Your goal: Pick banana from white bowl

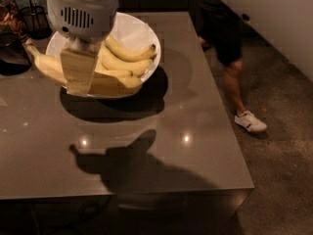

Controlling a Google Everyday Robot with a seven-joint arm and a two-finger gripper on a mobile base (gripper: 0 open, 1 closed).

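Note:
The white bowl (143,29) stands at the back left of the dark table and holds several bananas. The banana (45,63), long and pale yellow, is held in my gripper above the bowl's near side, with its dark stem tip poking over the left rim. My gripper (78,88) hangs from its white housing straight over the left half of the bowl. Its tan tips reach down across the middle of the long banana and hide that part of it. Several shorter bananas (128,53) lie behind it in the bowl.
A dark wire-mesh cup (34,14) and a dark object (11,53) stand at the table's back left. A person's leg (229,53) with a white shoe (250,122) is on the floor to the right of the table (186,151).

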